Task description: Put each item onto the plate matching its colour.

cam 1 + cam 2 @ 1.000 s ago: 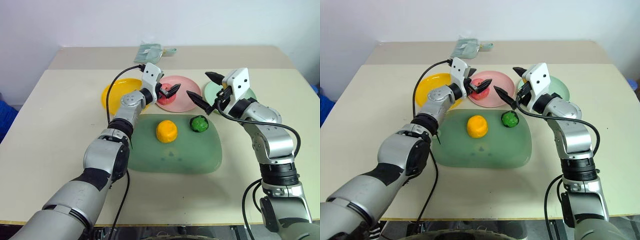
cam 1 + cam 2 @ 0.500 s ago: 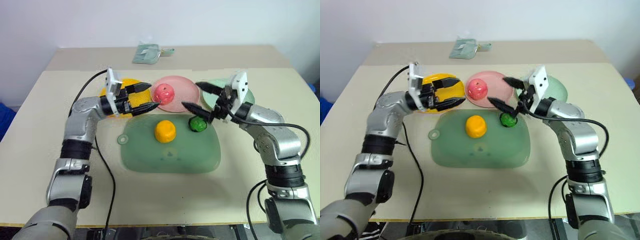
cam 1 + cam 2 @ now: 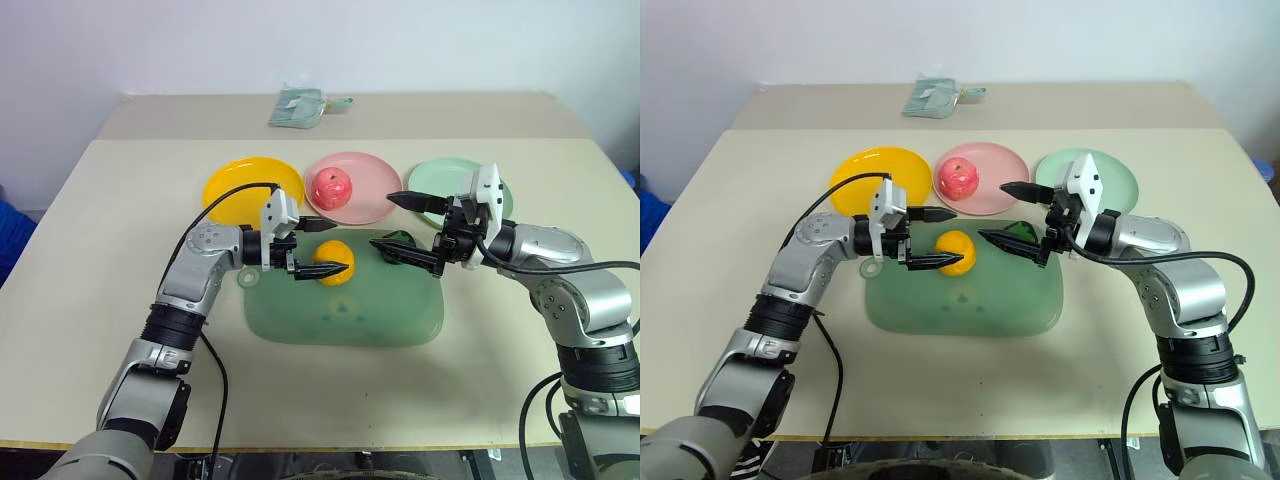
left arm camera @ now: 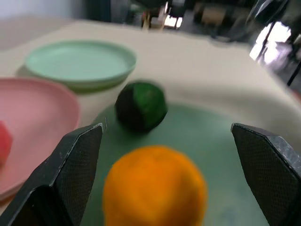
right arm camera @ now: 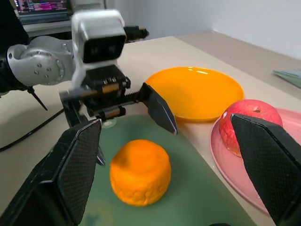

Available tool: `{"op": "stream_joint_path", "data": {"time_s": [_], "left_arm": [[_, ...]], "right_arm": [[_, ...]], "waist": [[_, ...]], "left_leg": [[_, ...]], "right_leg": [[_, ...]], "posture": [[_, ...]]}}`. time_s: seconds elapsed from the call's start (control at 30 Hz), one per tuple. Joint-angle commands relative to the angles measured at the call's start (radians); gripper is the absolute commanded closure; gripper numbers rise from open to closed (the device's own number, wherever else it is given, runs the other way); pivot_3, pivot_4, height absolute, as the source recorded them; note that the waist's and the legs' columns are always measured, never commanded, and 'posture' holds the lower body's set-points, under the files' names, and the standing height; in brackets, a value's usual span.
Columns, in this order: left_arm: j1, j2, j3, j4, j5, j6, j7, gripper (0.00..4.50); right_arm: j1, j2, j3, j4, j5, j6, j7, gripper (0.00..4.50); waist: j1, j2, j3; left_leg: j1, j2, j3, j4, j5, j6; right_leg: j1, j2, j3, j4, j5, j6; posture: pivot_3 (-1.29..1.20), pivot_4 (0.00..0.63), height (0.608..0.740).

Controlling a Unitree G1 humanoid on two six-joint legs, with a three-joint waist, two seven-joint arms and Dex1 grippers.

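Orange fruit: the orange-yellow rounded toy fruit (image 3: 333, 262) is lying on the large rounded green mat (image 3: 345, 318), near its far edge.
Green fruit: the small dark green knobbly toy fruit (image 4: 141, 105) is sitting on the same mat, just beside the orange one and on its right.
Apple: the red-pink toy apple (image 3: 331, 186) is resting on the round shallow pink plastic plate (image 3: 372, 203), so that pairing is judged complete.
Other plates: the yellow-orange plate (image 3: 240, 186) and the pale mint green plate (image 3: 437, 178) are standing bare on the beige table (image 3: 100, 250).
Handling, judged: both loose fruits are looking light, rigid and moulded; the orange one is smooth and likely to roll, so a hold across its widest middle is advised. The green one is smaller and knobbly, giving the pads better purchase on opposite flanks.
Left tool (image 3: 326, 246): it is standing wide open, pointing level, its two black fingers (image 3: 320, 223) flanking the orange fruit without visibly pressing it; nothing held.
Right tool (image 3: 400, 228): it is standing wide open, level over the green fruit, gripping nothing; contact cannot be told.
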Motion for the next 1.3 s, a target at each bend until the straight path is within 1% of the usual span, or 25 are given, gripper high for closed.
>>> {"op": "stream_joint_path", "data": {"time_s": [0.03, 0.13, 0.23, 0.27, 0.3, 0.37, 0.4, 0.53, 0.63, 0.67, 0.73, 0.8, 0.87, 0.9, 1.0, 1.1, 1.17, 1.23, 1.3], "left_arm": [[-0.01, -0.004, -0.026, 0.011, 0.038, -0.052, 0.0, 0.04], [-0.008, -0.007, -0.046, 0.027, 0.053, -0.028, 0.0, 0.04], [0.009, -0.001, -0.071, 0.02, 0.067, -0.019, -0.013, 0.85], [0.014, -0.003, -0.071, 0.012, 0.061, -0.019, -0.016, 1.34], [0.016, -0.007, -0.061, 0.0, 0.053, -0.014, -0.006, 1.68], [0.013, -0.007, -0.038, -0.015, 0.042, -0.013, 0.014, 1.76], [0.013, -0.004, -0.027, -0.02, 0.044, -0.032, 0.024, 1.76], [-0.018, 0.011, 0.085, -0.029, -0.022, 0.032, 0.094, 1.76], [-0.068, 0.027, 0.201, 0.044, 0.005, -0.03, 0.263, 1.76], [-0.079, 0.029, 0.232, 0.063, 0.003, -0.052, 0.299, 1.76], [-0.088, 0.029, 0.278, 0.091, -0.003, -0.076, 0.359, 1.76], [-0.108, 0.031, 0.299, 0.172, 0.055, -0.109, 0.481, 1.76], [-0.135, 0.017, 0.319, 0.262, 0.123, -0.23, 0.632, 1.76], [-0.154, 0.003, 0.333, 0.303, 0.135, -0.268, 0.7, 1.76], [-0.198, -0.032, 0.341, 0.396, 0.142, -0.312, 0.785, 1.76], [-0.206, -0.063, 0.336, 0.445, 0.125, -0.318, 0.779, 1.76], [-0.201, -0.076, 0.34, 0.462, 0.111, -0.308, 0.768, 0.74], [-0.192, -0.074, 0.338, 0.461, 0.122, -0.31, 0.782, 0.05], [-0.179, -0.062, 0.33, 0.439, 0.125, -0.318, 0.758, 0.05]], "right_arm": [[0.01, -0.008, -0.028, -0.047, 0.01, -0.009, -0.007, 0.0], [0.015, -0.011, -0.031, -0.043, -0.001, -0.017, -0.015, 0.0], [0.014, -0.009, -0.028, -0.042, -0.004, -0.02, -0.02, 0.0], [0.012, -0.007, -0.026, -0.041, -0.005, -0.02, -0.021, 0.0], [0.011, -0.006, -0.025, -0.04, -0.007, -0.021, -0.022, 0.0], [0.007, -0.004, -0.021, -0.035, -0.012, -0.025, -0.025, 0.0], [0.005, -0.004, -0.019, -0.031, -0.015, -0.027, -0.026, 0.0], [0.0, 0.002, -0.02, -0.026, -0.015, -0.031, -0.026, 0.0], [-0.017, 0.028, -0.027, -0.026, 0.006, -0.03, -0.035, 0.0], [-0.026, 0.044, -0.028, -0.027, 0.015, -0.029, -0.044, 0.0], [-0.056, 0.089, -0.008, -0.018, -0.016, -0.05, -0.089, 0.0], [-0.093, 0.139, 0.03, 0.012, -0.068, -0.064, -0.145, 0.0], [-0.109, 0.174, 0.054, 0.021, -0.089, -0.072, -0.167, 0.0], [-0.111, 0.183, 0.059, 0.02, -0.088, -0.072, -0.165, 0.0], [-0.115, 0.186, 0.066, 0.023, -0.093, -0.073, -0.152, 0.0], [-0.119, 0.177, 0.066, 0.028, -0.092, -0.07, -0.141, 0.0], [-0.122, 0.172, 0.062, 0.032, -0.094, -0.07, -0.137, 0.0], [-0.121, 0.169, 0.061, 0.032, -0.095, -0.07, -0.137, 0.0], [-0.119, 0.168, 0.062, 0.032, -0.097, -0.069, -0.138, 0.0]], "waist": [[0.001, 0.0, 0.0], [0.001, 0.0, 0.0], [0.0, 0.0, 0.0], [0.0, 0.0, 0.0], [0.0, 0.0, 0.0], [0.0, 0.0, 0.0], [0.0, 0.0, 0.0], [0.0, 0.0, 0.0], [0.0, 0.0, 0.0], [-0.001, 0.0, 0.0], [-0.005, 0.0, 0.0], [-0.003, 0.0, 0.0], [-0.001, 0.0, 0.0], [0.003, 0.0, 0.0], [0.01, -0.002, 0.001], [0.018, -0.002, 0.001], [0.017, -0.002, 0.001], [0.014, -0.002, 0.001], [0.003, -0.002, 0.001]], "left_leg": [[0.0, 0.0, 0.0, 0.0, 0.0, 0.0], [0.0, 0.0, 0.0, 0.0, 0.0, 0.0], [0.0, 0.0, 0.0, 0.0, 0.0, 0.0], [0.0, 0.0, 0.0, 0.0, 0.0, 0.0], [0.0, 0.0, 0.0, 0.0, 0.0, 0.0], [0.0, 0.0, 0.0, 0.0, 0.0, 0.0], [0.0, 0.0, 0.0, 0.0, 0.0, 0.0], [0.0, 0.0, 0.0, 0.0, 0.0, 0.0], [0.0, 0.0, 0.0, 0.0, 0.0, 0.0], [0.0, 0.0, 0.0, 0.0, 0.0, 0.0], [0.0, 0.0, 0.0, 0.0, 0.0, 0.0], [0.0, 0.0, 0.0, 0.0, 0.001, -0.002], [0.0, 0.0, 0.0, 0.0, 0.001, -0.002], [0.0, 0.0, 0.0, 0.0, 0.001, -0.002], [-0.001, -0.002, 0.0, 0.001, 0.001, -0.002], [-0.002, -0.002, 0.0, 0.002, 0.001, -0.001], [-0.002, -0.002, 0.001, 0.002, 0.001, -0.001], [-0.002, -0.002, 0.001, 0.002, 0.001, -0.001], [-0.002, -0.002, 0.001, 0.002, 0.001, -0.001]], "right_leg": [[0.0, 0.0, 0.0, 0.0, 0.0, 0.0], [0.0, 0.0, 0.0, 0.0, 0.0, 0.0], [0.0, 0.0, 0.0, 0.0, 0.0, 0.0], [0.0, 0.0, 0.0, 0.0, 0.0, 0.0], [0.0, 0.0, 0.0, 0.0, 0.0, 0.0], [0.0, 0.0, 0.0, 0.0, 0.0, 0.0], [0.0, 0.0, 0.0, 0.0, 0.0, 0.0], [0.0, 0.0, 0.0, 0.0, 0.0, 0.0], [0.0, 0.0, 0.0, 0.0, 0.0, 0.0], [0.0, 0.0, 0.0, 0.0, 0.0, 0.0], [-0.001, 0.0, 0.0, 0.001, 0.0, 0.0], [-0.001, 0.0, 0.0, 0.001, 0.0, 0.0], [-0.001, 0.0, 0.0, 0.001, 0.0, 0.0], [-0.001, 0.0, 0.0, 0.001, 0.0, 0.0], [-0.001, -0.001, -0.001, 0.001, 0.0, 0.001], [-0.001, -0.001, -0.001, 0.001, 0.001, 0.002], [-0.001, -0.001, -0.001, 0.001, 0.001, 0.002], [-0.001, -0.001, -0.001, 0.001, 0.001, 0.002], [-0.001, 0.0, -0.001, 0.001, 0.001, 0.002]], "posture": [[0.0, 0.15, 0.729], [0.0, 0.15, 0.729], [0.0, 0.15, 0.729], [0.0, 0.15, 0.729], [0.0, 0.15, 0.729], [0.0, 0.15, 0.729], [0.0, 0.15, 0.729], [0.0, 0.15, 0.729], [0.0, 0.15, 0.729], [0.0, 0.15, 0.729], [0.0, 0.15, 0.729], [0.0, 0.15, 0.729], [0.0, 0.15, 0.729], [0.0, 0.15, 0.729], [0.0, 0.15, 0.729], [0.0, 0.15, 0.729], [0.0, 0.15, 0.729], [0.0, 0.15, 0.729], [0.0, 0.15, 0.729]]}}
